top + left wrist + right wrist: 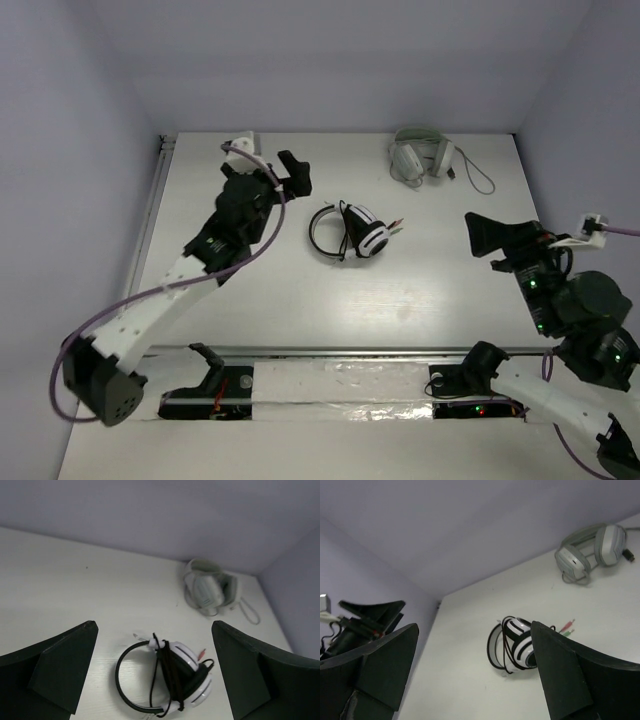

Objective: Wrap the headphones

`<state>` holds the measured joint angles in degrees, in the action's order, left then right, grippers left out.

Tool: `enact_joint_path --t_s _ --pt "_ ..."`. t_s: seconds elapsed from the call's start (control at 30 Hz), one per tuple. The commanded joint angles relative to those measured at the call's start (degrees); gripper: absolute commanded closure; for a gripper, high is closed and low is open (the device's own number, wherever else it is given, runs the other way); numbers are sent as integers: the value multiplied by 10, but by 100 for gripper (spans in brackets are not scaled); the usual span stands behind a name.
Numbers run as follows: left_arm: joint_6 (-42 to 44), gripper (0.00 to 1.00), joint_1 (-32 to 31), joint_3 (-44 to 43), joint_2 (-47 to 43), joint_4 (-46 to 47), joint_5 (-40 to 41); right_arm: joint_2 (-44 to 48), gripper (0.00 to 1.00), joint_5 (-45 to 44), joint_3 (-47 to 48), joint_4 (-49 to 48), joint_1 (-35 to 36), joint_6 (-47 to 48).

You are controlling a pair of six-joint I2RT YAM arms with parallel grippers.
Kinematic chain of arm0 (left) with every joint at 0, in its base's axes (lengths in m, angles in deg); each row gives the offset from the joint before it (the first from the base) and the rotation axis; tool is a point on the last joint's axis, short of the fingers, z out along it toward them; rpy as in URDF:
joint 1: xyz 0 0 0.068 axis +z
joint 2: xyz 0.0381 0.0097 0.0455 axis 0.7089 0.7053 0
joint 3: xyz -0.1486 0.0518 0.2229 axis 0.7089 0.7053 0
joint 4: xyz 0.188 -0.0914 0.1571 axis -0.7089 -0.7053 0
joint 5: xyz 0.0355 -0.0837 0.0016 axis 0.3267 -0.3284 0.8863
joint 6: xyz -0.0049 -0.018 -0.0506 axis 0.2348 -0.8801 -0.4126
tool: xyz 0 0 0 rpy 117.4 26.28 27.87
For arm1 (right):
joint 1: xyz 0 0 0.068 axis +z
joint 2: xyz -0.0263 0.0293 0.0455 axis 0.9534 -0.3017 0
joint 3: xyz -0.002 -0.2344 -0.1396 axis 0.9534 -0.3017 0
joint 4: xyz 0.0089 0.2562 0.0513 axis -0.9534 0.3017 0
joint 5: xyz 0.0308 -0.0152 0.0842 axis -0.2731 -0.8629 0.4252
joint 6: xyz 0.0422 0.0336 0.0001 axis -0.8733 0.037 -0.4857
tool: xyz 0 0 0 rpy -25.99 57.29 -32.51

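The headphones (352, 232) lie in the middle of the table, with a thin black headband and white-and-black ear cups folded together. The black cable is wound round the cups; its red and green plugs (400, 226) stick out to the right. They also show in the left wrist view (170, 677) and the right wrist view (515, 645). My left gripper (293, 172) is open and empty, left of and behind the headphones. My right gripper (487, 235) is open and empty, well to their right.
A second, all pale-grey pair of headphones (422, 156) with a grey cable lies at the back right, near the wall; it also shows in the left wrist view (209, 587). A metal rail (330, 352) runs along the table's near edge.
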<state>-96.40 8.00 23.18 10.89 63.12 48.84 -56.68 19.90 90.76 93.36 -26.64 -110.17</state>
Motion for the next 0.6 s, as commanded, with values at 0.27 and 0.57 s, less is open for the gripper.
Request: enact_joint_path --t_s 0.27,0.57 --pt "24 1 -3 -55 -214 -179 -2 72 0 0 62 32 -2 43" --pt "28 1 -3 -10 -238 -173 -12 35 0 8 56 33 -2 38"
